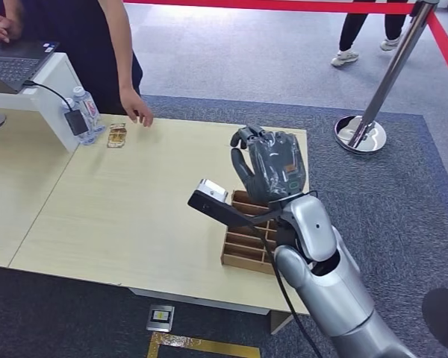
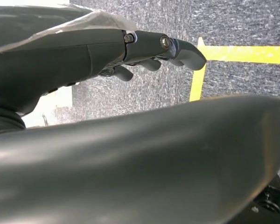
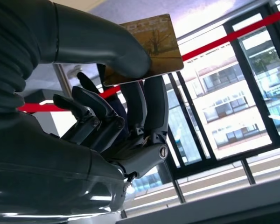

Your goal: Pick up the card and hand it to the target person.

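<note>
The right hand [image 3: 107, 116] pinches the card [image 3: 149, 44] between thumb and fingers above the bench [image 1: 126, 209], while the person's hand [image 1: 138, 110] rests at the far edge, ahead and to the left, nearest this arm.

The thumb [image 3: 107, 39] covers part of the card [image 3: 156, 42]; its printed word is cut and cannot be read.

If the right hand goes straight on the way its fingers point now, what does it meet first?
Probably nothing soon: the right hand, pinching the card, points up and away over the table, toward the person's hand; depth is unclear.
</note>
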`<action>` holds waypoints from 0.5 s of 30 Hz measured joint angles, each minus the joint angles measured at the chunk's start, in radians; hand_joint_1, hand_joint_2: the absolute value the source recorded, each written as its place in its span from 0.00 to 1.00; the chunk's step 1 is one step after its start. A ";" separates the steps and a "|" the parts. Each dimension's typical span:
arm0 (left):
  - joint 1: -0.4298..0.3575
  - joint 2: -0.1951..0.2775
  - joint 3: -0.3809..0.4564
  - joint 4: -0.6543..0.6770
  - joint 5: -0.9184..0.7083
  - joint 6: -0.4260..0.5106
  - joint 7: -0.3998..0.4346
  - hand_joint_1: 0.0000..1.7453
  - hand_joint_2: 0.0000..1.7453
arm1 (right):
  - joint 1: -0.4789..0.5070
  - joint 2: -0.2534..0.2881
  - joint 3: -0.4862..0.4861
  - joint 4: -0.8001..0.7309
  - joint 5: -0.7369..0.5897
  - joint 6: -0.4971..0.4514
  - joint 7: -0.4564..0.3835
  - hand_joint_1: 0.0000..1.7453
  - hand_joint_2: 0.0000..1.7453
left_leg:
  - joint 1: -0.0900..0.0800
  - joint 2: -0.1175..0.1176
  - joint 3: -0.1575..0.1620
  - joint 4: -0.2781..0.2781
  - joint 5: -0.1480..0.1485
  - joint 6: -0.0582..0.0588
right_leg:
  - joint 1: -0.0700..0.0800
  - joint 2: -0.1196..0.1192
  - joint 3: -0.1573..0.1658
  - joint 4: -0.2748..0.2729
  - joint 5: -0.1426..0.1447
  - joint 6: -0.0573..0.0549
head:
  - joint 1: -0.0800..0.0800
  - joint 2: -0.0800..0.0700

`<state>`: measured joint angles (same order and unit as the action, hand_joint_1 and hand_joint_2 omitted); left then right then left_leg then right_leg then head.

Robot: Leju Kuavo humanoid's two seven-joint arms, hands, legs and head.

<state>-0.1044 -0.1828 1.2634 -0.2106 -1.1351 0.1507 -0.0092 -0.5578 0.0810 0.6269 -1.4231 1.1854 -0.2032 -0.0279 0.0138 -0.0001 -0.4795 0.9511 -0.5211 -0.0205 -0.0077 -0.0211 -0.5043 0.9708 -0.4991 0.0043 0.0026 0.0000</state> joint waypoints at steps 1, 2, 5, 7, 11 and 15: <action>0.000 -0.001 0.000 0.000 -0.001 0.000 0.000 0.00 0.00 | -0.019 0.016 0.006 0.015 0.004 -0.006 0.003 1.00 1.00 | 0.000 0.000 0.000 0.000 0.000 0.000 | 0.000 0.000 0.000 0.000 0.000 0.000 | 0.000 0.000; 0.000 -0.002 0.000 0.000 -0.002 0.000 0.000 0.00 0.00 | -0.039 0.033 0.011 0.032 0.007 -0.015 0.004 1.00 1.00 | 0.000 0.000 0.000 0.000 0.000 0.000 | 0.000 0.000 0.000 0.000 0.000 0.000 | 0.000 0.000; -0.001 -0.005 0.000 0.000 -0.008 -0.001 0.001 0.00 0.00 | -0.094 0.082 0.019 0.087 0.007 -0.044 0.004 1.00 1.00 | 0.000 0.000 0.000 0.000 0.000 0.000 | 0.000 0.000 0.000 0.000 0.000 0.000 | 0.000 0.000; -0.001 -0.007 -0.002 0.000 -0.020 -0.002 0.004 0.00 0.00 | -0.131 0.113 0.020 0.137 0.006 -0.066 0.007 1.00 1.00 | 0.000 0.000 0.000 0.000 0.000 0.000 | 0.000 0.000 0.000 0.000 0.000 0.000 | 0.000 0.000; -0.001 -0.008 -0.010 0.000 -0.048 -0.010 0.006 0.00 0.00 | -0.185 0.150 0.013 0.233 0.014 -0.099 0.020 1.00 1.00 | 0.000 0.000 0.000 0.000 0.000 0.000 | 0.000 0.000 0.000 0.000 0.000 0.000 | 0.000 0.000; -0.001 -0.007 -0.022 0.000 -0.066 -0.018 0.006 0.00 0.00 | -0.222 0.164 -0.002 0.314 0.023 -0.124 0.020 1.00 1.00 | 0.000 0.000 0.000 0.000 0.000 0.000 | 0.000 0.000 0.000 0.000 0.000 0.000 | 0.000 0.000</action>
<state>-0.1055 -0.1902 1.2414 -0.2102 -1.2011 0.1327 -0.0028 -0.7800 0.2448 0.6250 -1.1087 1.2084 -0.3277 -0.0079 0.0137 -0.0002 -0.4796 0.9515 -0.5210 -0.0205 -0.0077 -0.0211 -0.5043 0.9707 -0.4986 0.0047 0.0027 0.0000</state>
